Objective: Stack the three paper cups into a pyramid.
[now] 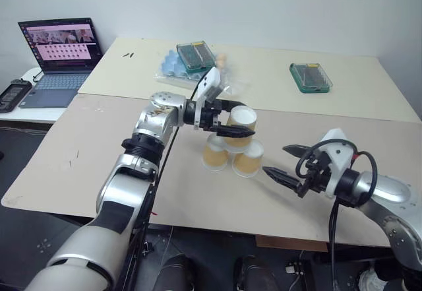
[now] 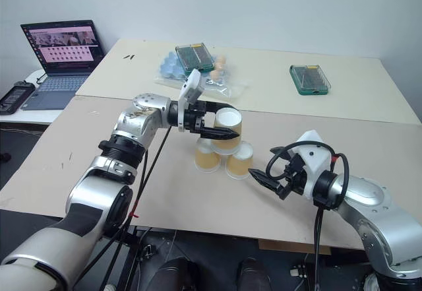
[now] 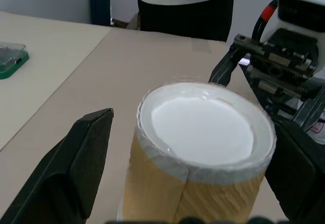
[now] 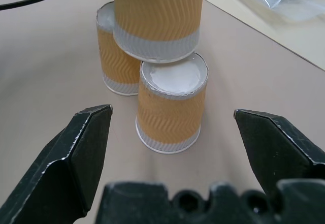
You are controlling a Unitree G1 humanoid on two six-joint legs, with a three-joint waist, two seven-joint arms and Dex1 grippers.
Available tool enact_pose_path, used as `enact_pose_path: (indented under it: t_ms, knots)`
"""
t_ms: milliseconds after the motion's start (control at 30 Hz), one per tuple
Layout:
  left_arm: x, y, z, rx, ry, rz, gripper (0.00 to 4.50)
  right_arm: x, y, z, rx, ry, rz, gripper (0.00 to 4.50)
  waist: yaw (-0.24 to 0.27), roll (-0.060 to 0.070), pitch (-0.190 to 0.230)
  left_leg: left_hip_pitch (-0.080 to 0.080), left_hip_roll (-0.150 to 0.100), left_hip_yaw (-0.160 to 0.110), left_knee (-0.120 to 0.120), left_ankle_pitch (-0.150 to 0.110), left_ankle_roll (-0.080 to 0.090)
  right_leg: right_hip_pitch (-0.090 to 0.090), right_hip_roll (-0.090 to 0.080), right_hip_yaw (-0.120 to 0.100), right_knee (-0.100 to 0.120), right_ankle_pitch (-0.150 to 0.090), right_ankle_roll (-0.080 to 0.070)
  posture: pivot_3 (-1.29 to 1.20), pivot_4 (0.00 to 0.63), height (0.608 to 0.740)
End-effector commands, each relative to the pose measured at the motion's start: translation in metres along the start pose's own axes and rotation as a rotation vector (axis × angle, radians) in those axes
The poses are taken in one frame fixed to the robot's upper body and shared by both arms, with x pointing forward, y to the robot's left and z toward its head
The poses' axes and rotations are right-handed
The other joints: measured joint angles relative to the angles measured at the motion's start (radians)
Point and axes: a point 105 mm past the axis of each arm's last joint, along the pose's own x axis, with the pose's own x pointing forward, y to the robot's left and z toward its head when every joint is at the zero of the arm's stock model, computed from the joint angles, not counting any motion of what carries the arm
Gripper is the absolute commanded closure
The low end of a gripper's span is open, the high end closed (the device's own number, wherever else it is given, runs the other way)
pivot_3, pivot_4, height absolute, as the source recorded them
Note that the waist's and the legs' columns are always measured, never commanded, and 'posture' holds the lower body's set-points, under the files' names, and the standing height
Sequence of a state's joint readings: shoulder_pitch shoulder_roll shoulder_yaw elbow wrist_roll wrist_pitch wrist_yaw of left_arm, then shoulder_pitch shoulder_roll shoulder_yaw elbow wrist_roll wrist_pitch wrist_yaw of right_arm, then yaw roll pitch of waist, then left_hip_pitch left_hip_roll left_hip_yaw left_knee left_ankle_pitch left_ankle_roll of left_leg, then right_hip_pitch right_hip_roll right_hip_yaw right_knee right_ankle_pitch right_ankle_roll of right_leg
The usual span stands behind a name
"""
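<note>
Releasing the top cup (image 1: pixel 242 125) onto the two base cups (image 1: pixel 232 158) near the table (image 1: pixel 99 165) centre.

The left gripper (image 1: pixel 232 119) is standing spread around the top cup, fingers (image 3: pixel 76 158) apart from its sides, entering from 9 o'clock; the right gripper (image 1: pixel 285 161) is waiting spread at 4 o'clock. Judged risk: a finger is clipping the cup on withdrawal, toppling the pyramid (image 2: pixel 223 144), as the top cup is sitting slightly off-centre.

Three small tapered tan-orange paper cups with white rims stood upside down as a pyramid: two bottom cups (image 1: pixel 215 156) (image 1: pixel 248 160) side by side, the third cup (image 1: pixel 241 126) resting atop them.
</note>
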State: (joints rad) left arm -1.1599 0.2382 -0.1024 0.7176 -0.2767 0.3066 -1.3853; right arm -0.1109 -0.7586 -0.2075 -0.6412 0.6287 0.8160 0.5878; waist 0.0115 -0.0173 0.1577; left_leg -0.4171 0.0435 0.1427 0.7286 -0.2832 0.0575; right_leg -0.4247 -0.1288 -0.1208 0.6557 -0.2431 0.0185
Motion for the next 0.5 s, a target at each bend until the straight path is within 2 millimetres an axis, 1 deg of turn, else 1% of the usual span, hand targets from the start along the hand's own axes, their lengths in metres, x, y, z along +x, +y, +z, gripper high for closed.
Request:
enact_pose_path:
  t_ms: [33,67,133,200,233,267,300,333,367,433,500]
  knots:
    - [-0.008,-0.007,0.056,0.103,-0.1,-0.019,0.06,0.001,-0.003,0.013,-0.041,-0.05,-0.003,0.0,0.0,0.0,0.0,0.0,0.0,0.0,0.0,0.0,0.0,0.0,0.0,0.0,0.0,0.0,0.0,0.0,0.15,0.706]
    - [-0.013,-0.008,0.066,0.099,-0.132,-0.013,0.06,0.002,-0.004,0.013,-0.043,-0.051,0.0,0.0,0.0,0.0,0.0,0.0,0.0,0.0,0.0,0.0,0.0,0.0,0.0,0.0,0.0,0.0,0.0,0.0,0.15,0.706]
    - [-0.02,-0.01,0.08,0.093,-0.178,0.008,0.06,0.003,-0.005,0.014,-0.044,-0.054,0.004,0.0,-0.001,0.0,0.0,0.0,0.0,0.0,0.0,0.0,0.0,0.0,0.0,0.0,0.0,0.0,0.0,0.0,0.15,0.706]
    - [-0.037,-0.002,0.098,0.069,-0.277,0.127,0.06,0.004,-0.008,0.015,-0.049,-0.06,0.002,0.0,-0.002,0.0,0.0,0.0,0.0,0.0,0.0,0.0,0.0,0.0,0.0,0.0,0.0,0.0,0.0,0.0,0.15,0.706]
    - [-0.046,0.004,0.103,0.058,-0.32,0.193,0.06,0.004,-0.009,0.016,-0.05,-0.062,-0.003,0.0,-0.002,0.0,0.0,0.0,0.0,0.0,0.0,0.0,0.0,0.0,0.0,0.0,0.0,0.0,0.0,0.0,0.15,0.706]
    - [-0.058,0.013,0.105,0.046,-0.355,0.3,0.06,0.004,-0.012,0.016,-0.049,-0.063,-0.018,0.0,-0.003,0.0,0.0,0.0,0.0,0.0,0.0,0.0,0.0,0.0,0.0,0.001,0.001,0.0,0.0,0.0,0.15,0.706]
    - [-0.072,0.027,0.099,0.034,-0.361,0.451,0.06,0.004,-0.017,0.015,-0.049,-0.061,-0.041,0.0,-0.003,0.0,0.0,0.0,0.0,0.0,0.0,0.0,0.0,0.0,0.0,0.001,0.001,0.0,0.0,0.0,0.15,0.706]
    - [-0.087,0.04,0.088,0.034,-0.34,0.617,0.06,0.004,-0.021,0.013,-0.05,-0.056,-0.069,0.0,-0.003,0.0,0.0,0.001,0.0,0.0,0.0,0.0,0.0,0.0,0.0,0.001,0.001,0.0,0.0,0.0,0.15,0.706]
    - [-0.104,0.049,0.074,0.024,-0.32,0.757,0.06,0.002,-0.029,0.01,-0.047,-0.044,-0.114,0.0,-0.004,0.0,0.0,0.002,0.0,0.0,0.0,0.0,0.0,0.001,0.0,0.001,0.001,0.0,0.0,0.0,0.15,0.706]
    - [-0.133,0.056,0.048,-0.022,-0.303,0.952,0.06,-0.001,-0.045,0.003,-0.043,-0.019,-0.195,0.0,-0.006,0.001,0.0,0.004,0.0,0.0,0.0,0.0,0.0,0.003,-0.001,0.003,0.001,0.0,0.0,0.0,0.15,0.706]
    - [-0.164,0.055,0.018,-0.06,-0.264,1.145,0.06,-0.006,-0.064,-0.009,-0.038,0.03,-0.293,0.0,-0.004,0.001,0.0,0.004,0.0,0.0,0.0,0.0,0.0,0.002,-0.001,0.003,0.002,0.0,0.0,0.0,0.15,0.706]
